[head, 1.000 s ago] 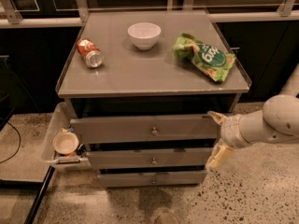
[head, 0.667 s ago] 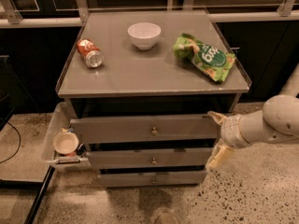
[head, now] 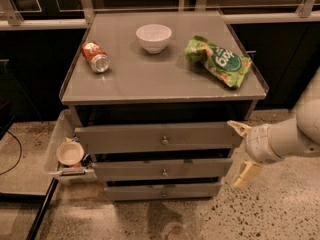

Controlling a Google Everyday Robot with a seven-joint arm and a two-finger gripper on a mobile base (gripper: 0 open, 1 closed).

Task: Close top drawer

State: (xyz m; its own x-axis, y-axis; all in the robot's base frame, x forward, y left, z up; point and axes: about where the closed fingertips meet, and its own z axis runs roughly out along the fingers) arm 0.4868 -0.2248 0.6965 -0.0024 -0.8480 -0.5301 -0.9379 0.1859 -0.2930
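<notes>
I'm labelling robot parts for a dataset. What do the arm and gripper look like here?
The arm is a thick, rounded, off-white tube coming in from the right edge, narrowing to a paler cylindrical wrist. The gripper, beside the right end of the top drawer, has two flat, tapering cream-yellow jaws. No cables or markings show.

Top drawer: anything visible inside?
Only a dark gap shows behind the top drawer front, under the tabletop; contents are hidden. The tool sits open at its right end.

No legible text on bag [head: 217, 61], can [head: 96, 56].
</notes>
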